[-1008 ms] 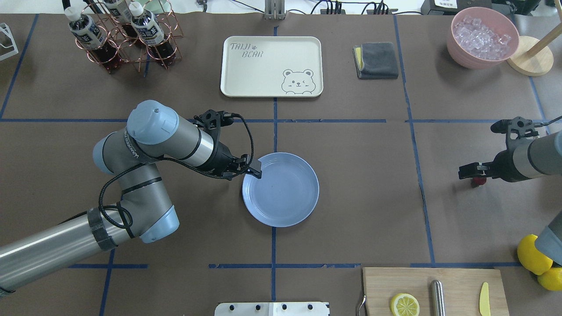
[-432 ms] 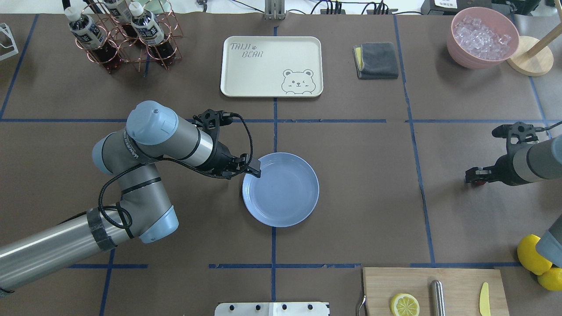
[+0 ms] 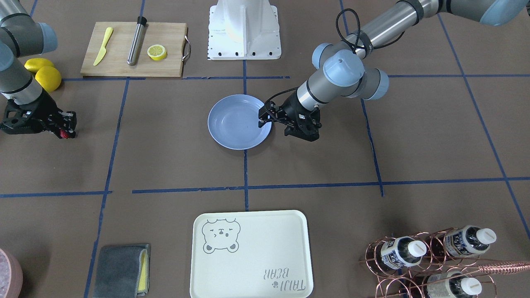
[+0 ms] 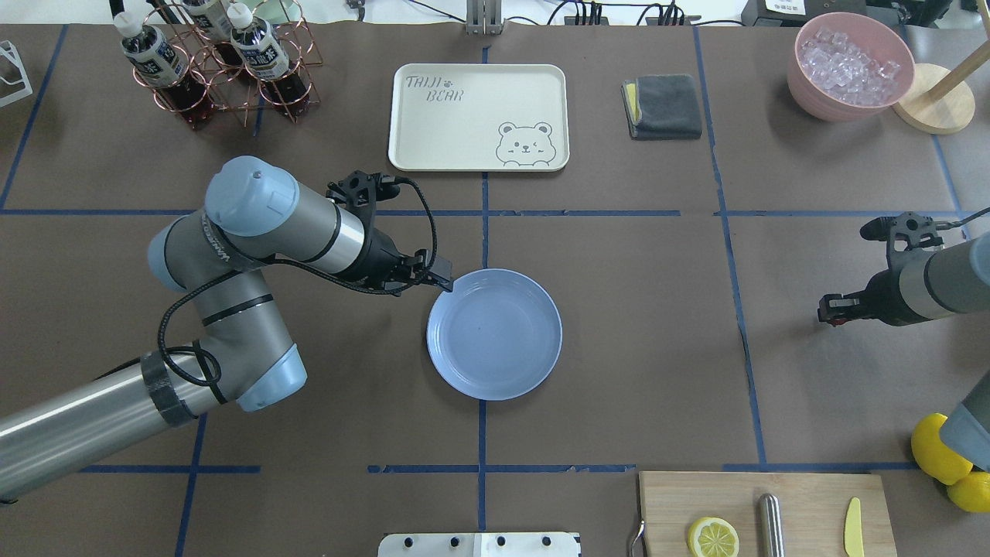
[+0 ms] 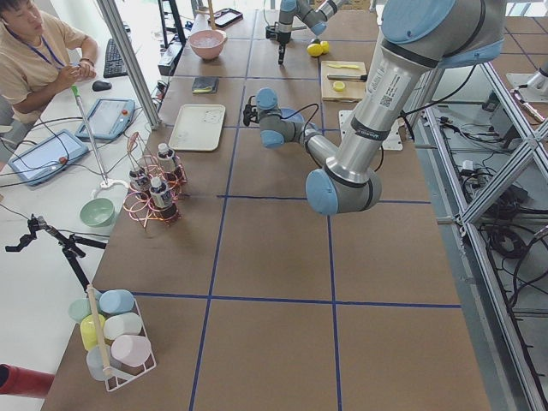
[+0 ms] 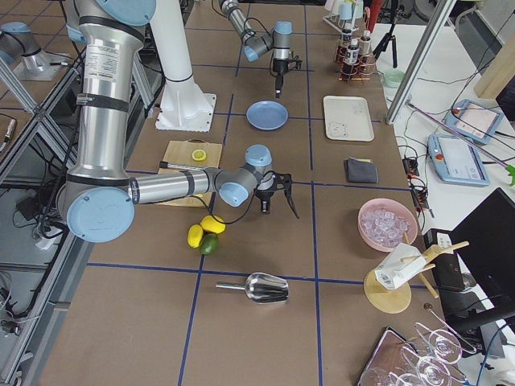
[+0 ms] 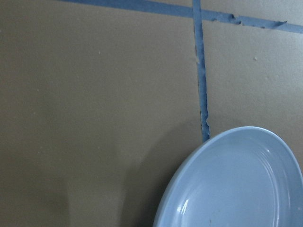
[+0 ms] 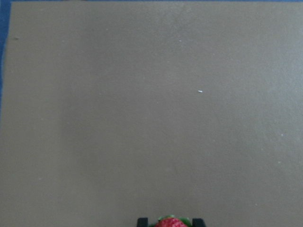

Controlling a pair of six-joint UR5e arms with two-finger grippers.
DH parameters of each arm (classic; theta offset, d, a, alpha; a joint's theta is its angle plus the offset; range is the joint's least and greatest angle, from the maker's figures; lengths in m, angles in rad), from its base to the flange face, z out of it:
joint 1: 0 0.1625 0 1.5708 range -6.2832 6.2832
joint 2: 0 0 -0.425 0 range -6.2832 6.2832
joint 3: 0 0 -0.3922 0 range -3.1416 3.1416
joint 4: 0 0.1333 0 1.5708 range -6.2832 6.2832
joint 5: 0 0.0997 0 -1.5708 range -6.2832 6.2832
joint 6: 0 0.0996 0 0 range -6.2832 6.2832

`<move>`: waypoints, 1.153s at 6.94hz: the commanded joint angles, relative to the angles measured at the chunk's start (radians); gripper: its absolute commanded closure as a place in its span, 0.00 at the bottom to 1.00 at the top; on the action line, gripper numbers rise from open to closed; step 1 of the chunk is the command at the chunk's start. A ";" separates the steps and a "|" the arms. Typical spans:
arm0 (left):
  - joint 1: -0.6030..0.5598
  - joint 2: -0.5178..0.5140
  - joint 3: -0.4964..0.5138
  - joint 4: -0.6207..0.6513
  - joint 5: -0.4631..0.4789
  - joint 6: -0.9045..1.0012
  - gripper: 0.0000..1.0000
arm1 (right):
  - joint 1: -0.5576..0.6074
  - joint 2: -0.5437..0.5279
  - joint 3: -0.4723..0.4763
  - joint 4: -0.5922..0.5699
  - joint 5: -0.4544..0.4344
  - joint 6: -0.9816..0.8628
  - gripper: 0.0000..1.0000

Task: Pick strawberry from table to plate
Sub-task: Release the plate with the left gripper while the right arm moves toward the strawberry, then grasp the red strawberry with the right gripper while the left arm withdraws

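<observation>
Clamping the strawberry point(image 8: 169, 222) for transfer, the right gripper point(image 4: 827, 316) is hanging far from the plate point(image 4: 495, 340) (left gripper's point(image 4: 443, 281) grip: unclear).

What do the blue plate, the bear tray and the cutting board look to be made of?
The plate looks like glazed ceramic or hard plastic: smooth and glossy, with light glinting off its rim. The tray looks like matte plastic, cream with a printed bear. The cutting board is pale wood, its grain showing.
</observation>
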 commanded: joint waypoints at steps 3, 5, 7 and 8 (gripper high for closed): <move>-0.200 0.252 -0.244 0.012 0.002 0.181 0.05 | -0.035 0.208 0.131 -0.103 0.049 0.334 1.00; -0.310 0.506 -0.358 0.009 0.002 0.493 0.05 | -0.145 0.376 0.127 -0.155 -0.019 0.543 1.00; -0.445 0.671 -0.367 0.004 -0.004 0.829 0.05 | -0.297 0.596 0.106 -0.327 -0.177 0.680 1.00; -0.514 0.709 -0.355 0.003 -0.012 0.958 0.05 | -0.345 0.713 0.043 -0.386 -0.245 0.729 1.00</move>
